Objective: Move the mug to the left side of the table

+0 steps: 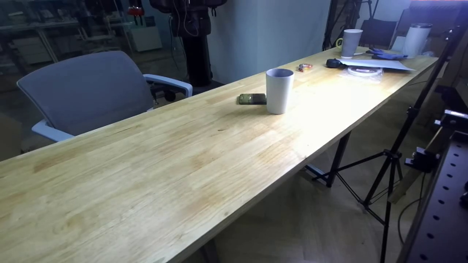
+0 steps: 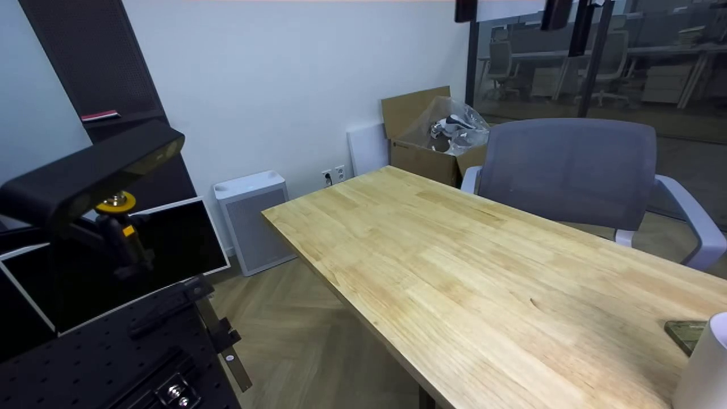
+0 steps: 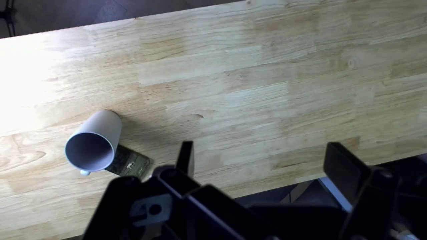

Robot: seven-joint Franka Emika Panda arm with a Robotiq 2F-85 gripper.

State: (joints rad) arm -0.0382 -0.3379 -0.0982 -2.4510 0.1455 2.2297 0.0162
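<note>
A plain white mug (image 1: pixel 279 93) stands upright on a long light-wood counter (image 1: pixel 146 175), its dark interior showing in the wrist view, where it sits toward the left of the frame and its shadow falls across the planks. In an exterior view the mug (image 2: pixel 704 369) is cut off at the lower right corner. Just beside it lies a flat dark phone-like object (image 3: pixel 131 163), partly covered from sight by the mug; whether the two touch cannot be told. The end effector (image 3: pixel 262 150), seen partly against the counter in the wrist view, spreads its two black fingers (image 3: pixel 345 170) wide, planks showing between them, well apart from the mug. Farther along the wood, in an exterior view, lie a small orange-and-red item (image 1: pixel 304 67), a small black object (image 1: pixel 333 63), a white sheet (image 1: pixel 387 65), a round white item (image 1: pixel 363 71) in clear plastic (image 1: pixel 373 78) and a bunched blue item (image 1: pixel 389 55); near them stand a yellow-handled gray cup (image 1: pixel 351 44) and a tall white tumbler (image 1: pixel 416 41). A gray mesh-backed chair (image 1: pixel 87 91) stands along one long side of the counter in both exterior views; a black tripod (image 1: pixel 411 111) stands by the opposite side. Past the counter's end, in an exterior view, an open cardboard box (image 2: pixel 420 162) holds clear plastic wrapping (image 2: pixel 480 119), and a white floor unit (image 2: pixel 255 221) with a gray front stands near a pale wall (image 2: pixel 284 79).
</note>
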